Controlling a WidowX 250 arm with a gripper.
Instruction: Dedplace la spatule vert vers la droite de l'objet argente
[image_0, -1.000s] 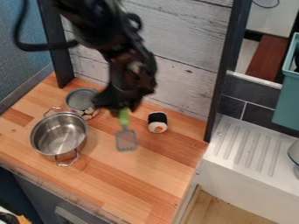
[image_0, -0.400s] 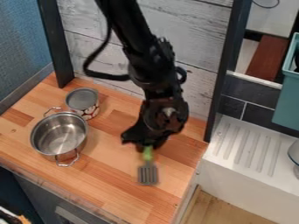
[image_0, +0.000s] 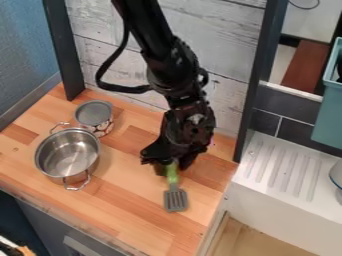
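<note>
The black gripper (image_0: 171, 164) hangs low over the right half of the wooden counter, shut on the green handle of the spatula. The spatula (image_0: 176, 199) has a grey slotted head that points toward the front of the counter; the upper end of its handle is hidden by the gripper. To the left stands the silver pot (image_0: 67, 154) with two handles, apart from the spatula, with bare wood between them.
A small tin with a grey lid (image_0: 94, 113) stands behind the pot, near the wall. At the right is a white sink with a ridged drainboard (image_0: 284, 167), with a teal bin (image_0: 329, 115) above. A dark post (image_0: 251, 100) rises at the counter's right back corner.
The gripper has moved right and toward the front with the spatula, away from the tin and pot. It now covers the spot where the black and white sushi-like object showed.
</note>
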